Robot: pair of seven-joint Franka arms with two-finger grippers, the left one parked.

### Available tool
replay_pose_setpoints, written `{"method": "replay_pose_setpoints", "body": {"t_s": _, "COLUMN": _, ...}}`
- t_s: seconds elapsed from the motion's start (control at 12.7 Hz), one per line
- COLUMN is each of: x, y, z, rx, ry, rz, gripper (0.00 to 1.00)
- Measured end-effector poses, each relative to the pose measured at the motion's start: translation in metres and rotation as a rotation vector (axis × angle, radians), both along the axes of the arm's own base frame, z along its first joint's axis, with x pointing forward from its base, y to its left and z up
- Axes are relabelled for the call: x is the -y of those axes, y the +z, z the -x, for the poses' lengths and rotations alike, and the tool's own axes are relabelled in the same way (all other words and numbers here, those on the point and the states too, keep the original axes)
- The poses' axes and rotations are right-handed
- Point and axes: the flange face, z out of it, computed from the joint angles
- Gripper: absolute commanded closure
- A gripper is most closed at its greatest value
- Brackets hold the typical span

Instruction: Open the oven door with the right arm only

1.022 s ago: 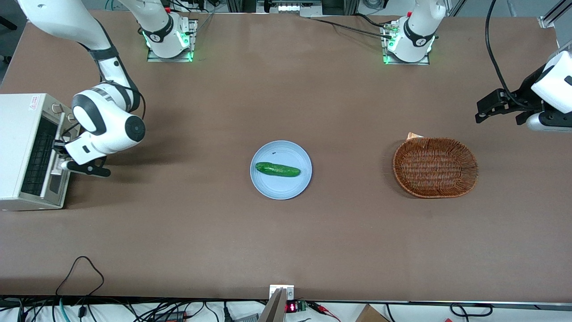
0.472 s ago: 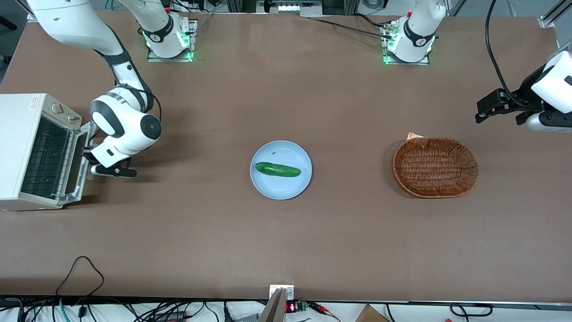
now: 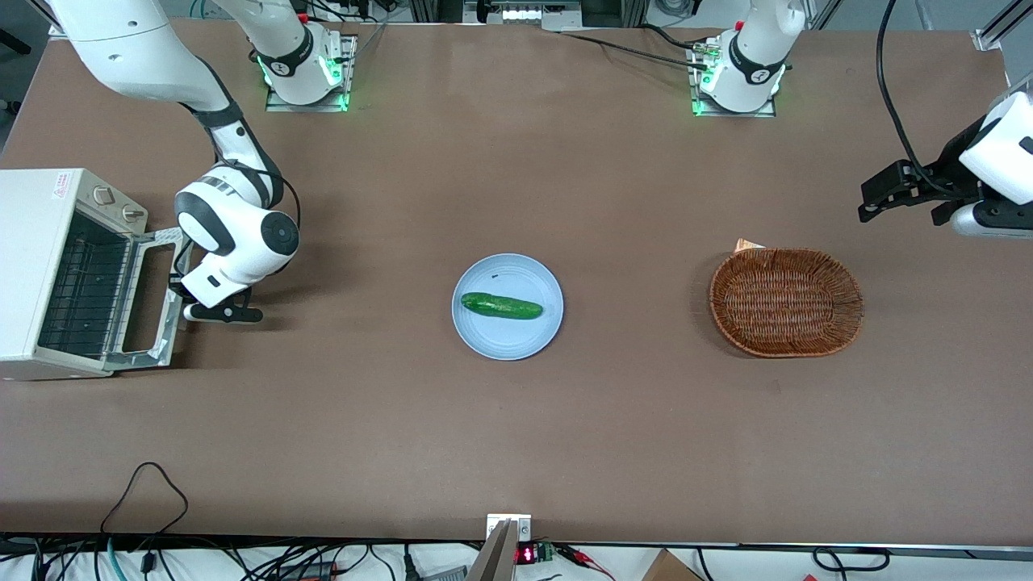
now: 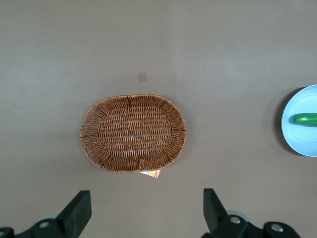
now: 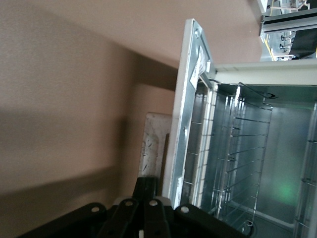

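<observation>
Surface: plain brown surface, cables along the frame's lower edge.
Oven: boxy cream-white toaster oven, left edge of the frame.
Door: silver-grey metal oven door, swung down, nearly flat.
Jaws: black two-finger jaws of the white right arm clamped on the door's handle edge.

Matte brown table fills almost the whole front view, evenly lit from above, with soft shadows only and no glare; the left wrist view shows the same plain brown surface. Along the table edge nearest the front camera, a pale floor strip holds tangled black cables, a small metal bracket, a little red digit display and a cardboard corner. At the edge farthest from the camera there are aluminium frame profiles with more cables, plus a slanted aluminium rail toward the parked arm's end.
</observation>
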Motion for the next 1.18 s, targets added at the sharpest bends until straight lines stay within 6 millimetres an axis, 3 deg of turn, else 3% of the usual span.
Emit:
{"method": "replay_pose_setpoints", "body": {"t_s": 0.55, "x": 0.000, "y": -0.023, "z": -0.001, "rx": -0.023, "ry": 0.008, "rz": -0.028, "gripper": 0.99}}
{"method": "replay_pose_setpoints", "body": {"t_s": 1.18, "x": 0.001, "y": -0.033, "z": -0.001, "rx": -0.034, "ry": 0.007, "rz": -0.036, "gripper": 0.99}}
